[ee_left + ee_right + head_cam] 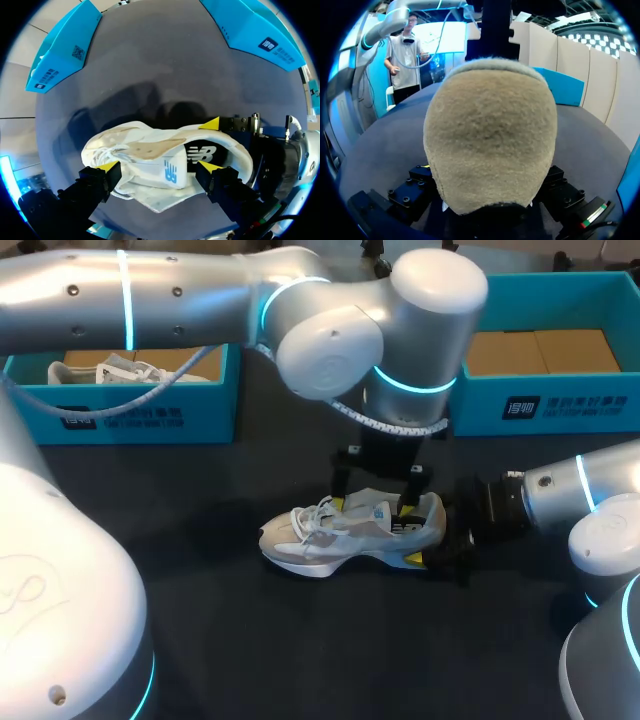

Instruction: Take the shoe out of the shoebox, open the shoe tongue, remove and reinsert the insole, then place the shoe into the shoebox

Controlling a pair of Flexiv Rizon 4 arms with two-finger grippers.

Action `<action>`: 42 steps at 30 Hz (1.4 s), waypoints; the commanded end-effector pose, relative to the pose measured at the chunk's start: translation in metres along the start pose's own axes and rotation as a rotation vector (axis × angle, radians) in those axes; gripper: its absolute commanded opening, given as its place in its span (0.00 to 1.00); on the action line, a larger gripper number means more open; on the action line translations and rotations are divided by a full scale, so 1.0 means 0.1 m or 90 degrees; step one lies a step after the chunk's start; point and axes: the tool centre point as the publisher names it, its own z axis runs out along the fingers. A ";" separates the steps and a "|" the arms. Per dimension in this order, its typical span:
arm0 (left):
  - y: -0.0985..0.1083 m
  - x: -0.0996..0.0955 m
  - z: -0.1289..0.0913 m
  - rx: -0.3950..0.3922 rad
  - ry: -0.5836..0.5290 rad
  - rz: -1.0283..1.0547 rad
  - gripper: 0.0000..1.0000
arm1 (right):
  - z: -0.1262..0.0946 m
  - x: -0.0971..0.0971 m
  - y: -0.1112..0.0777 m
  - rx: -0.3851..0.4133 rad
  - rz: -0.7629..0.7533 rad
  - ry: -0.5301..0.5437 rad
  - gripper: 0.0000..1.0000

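Head cam up high, looking down; L wrist over shoe [150,147]; R wrist tight on heel [490,140]; shoe shared.

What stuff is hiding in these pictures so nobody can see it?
- Right wrist view: the heel of the shoe fills the picture. It hides the yellow tips of the right end effector and the rest of the shoe.
- Head view: my left arm covers much of the left shoebox, so the second shoe shows only partly.
- Left wrist view: the tongue covers the front of the insole.
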 end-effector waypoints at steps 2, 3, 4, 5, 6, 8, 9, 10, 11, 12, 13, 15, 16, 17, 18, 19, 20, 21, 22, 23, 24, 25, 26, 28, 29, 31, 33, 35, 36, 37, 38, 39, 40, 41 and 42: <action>0.01 0.07 0.08 -0.005 -0.028 0.003 1.00 | 0.03 0.01 0.00 0.002 0.000 -0.001 0.00; 0.01 0.07 0.09 -0.006 -0.029 0.002 1.00 | 0.03 0.01 0.00 0.002 0.000 -0.001 0.00; 0.01 0.07 0.11 -0.006 -0.033 0.002 1.00 | 0.03 0.01 0.00 0.002 0.000 -0.001 0.00; 0.01 0.06 0.13 -0.008 -0.035 0.001 1.00 | 0.03 0.01 0.00 0.002 0.000 -0.001 0.00; 0.00 0.06 0.14 -0.010 -0.037 -0.002 1.00 | 0.03 0.01 0.00 0.002 0.000 -0.001 0.00; -0.01 0.05 0.17 -0.011 -0.040 -0.005 1.00 | 0.03 0.01 0.00 0.002 0.000 -0.001 0.00; -0.01 0.04 0.18 -0.014 -0.042 -0.008 1.00 | 0.03 0.01 0.00 0.002 0.000 -0.001 0.00; -0.01 0.03 0.18 -0.014 -0.043 -0.008 1.00 | 0.03 0.01 0.00 0.002 0.000 -0.001 0.00; 0.00 0.03 0.19 -0.014 -0.046 -0.008 1.00 | 0.03 0.01 0.00 0.002 0.000 -0.001 0.00; 0.00 0.02 0.20 -0.015 -0.049 -0.010 1.00 | 0.03 0.01 0.00 0.002 0.000 -0.001 0.00; 0.01 0.01 0.21 -0.017 -0.052 -0.011 1.00 | 0.03 0.01 0.00 0.002 0.000 -0.001 0.00; 0.02 -0.02 0.22 -0.015 -0.064 -0.008 1.00 | 0.03 0.01 0.00 0.002 0.000 -0.001 0.00; 0.03 -0.03 0.22 -0.014 -0.066 -0.005 1.00 | 0.03 0.01 0.00 0.002 0.000 -0.001 0.00; 0.03 -0.03 0.22 -0.014 -0.066 -0.005 1.00 | 0.03 0.01 0.00 0.002 0.000 -0.001 0.00; 0.03 -0.08 0.22 -0.010 -0.079 -0.005 1.00 | 0.03 0.01 0.00 0.002 0.000 -0.001 0.00; 0.03 -0.10 0.22 -0.013 -0.082 -0.004 1.00 | 0.03 0.01 0.00 0.002 0.000 -0.001 0.00; 0.03 -0.13 0.23 -0.010 -0.090 -0.005 1.00 | 0.03 0.01 0.00 0.002 0.000 -0.001 0.00; 0.03 -0.14 0.22 -0.009 -0.090 -0.006 1.00 | 0.03 0.01 0.00 0.002 0.000 -0.001 0.00; 0.03 -0.17 0.22 -0.008 -0.092 -0.008 1.00 | 0.03 0.01 0.00 0.002 0.000 -0.001 0.00; 0.03 -0.19 0.21 -0.007 -0.095 -0.010 1.00 | 0.03 0.01 0.00 0.002 0.000 -0.001 0.00; 0.02 -0.23 0.20 -0.003 -0.099 -0.011 1.00 | 0.03 0.01 0.00 0.002 0.000 -0.001 0.00; 0.02 -0.26 0.18 -0.003 -0.100 -0.011 1.00 | 0.03 0.01 0.00 0.002 0.000 -0.001 0.00; 0.01 -0.28 0.17 -0.003 -0.100 -0.012 1.00 | 0.03 0.01 0.00 0.002 0.000 -0.001 0.00; 0.01 -0.33 0.12 0.002 -0.100 -0.013 1.00 | 0.03 0.01 0.00 0.002 0.000 -0.001 0.00; 0.02 -0.36 0.07 0.003 -0.095 -0.011 1.00 | 0.03 0.01 0.00 0.002 0.000 -0.001 0.00; 0.02 -0.39 0.02 0.006 -0.088 -0.009 1.00 | 0.03 0.01 0.00 0.002 0.000 -0.001 0.00; 0.03 -0.41 -0.01 0.005 -0.084 -0.008 1.00 | 0.03 0.01 0.00 0.002 0.000 -0.001 0.00; 0.05 -0.43 -0.04 -0.004 -0.071 -0.009 1.00 | 0.03 0.01 0.00 0.002 0.000 -0.001 0.00; 0.05 -0.43 -0.05 -0.010 -0.066 -0.006 1.00 | 0.03 0.01 0.00 0.002 0.000 -0.001 0.00; 0.06 -0.44 -0.06 -0.013 -0.062 -0.004 1.00 | 0.03 0.01 0.00 0.002 0.000 -0.001 0.00; 0.07 -0.44 -0.08 -0.013 -0.059 -0.001 1.00 | 0.03 0.01 0.00 0.002 0.000 -0.001 0.00; 0.09 -0.45 -0.09 -0.018 -0.052 0.004 1.00 | 0.03 0.01 0.00 0.002 0.000 -0.001 0.00; 0.10 -0.45 -0.11 -0.027 -0.041 0.009 0.84 | 0.03 0.01 0.00 0.002 0.000 -0.001 0.00; 0.11 -0.45 -0.13 -0.030 -0.037 0.012 0.64 | 0.03 0.01 0.00 0.002 0.000 -0.001 0.00; 0.12 -0.45 -0.14 -0.033 -0.032 0.014 0.46 | 0.03 0.01 0.00 0.002 0.000 -0.001 0.00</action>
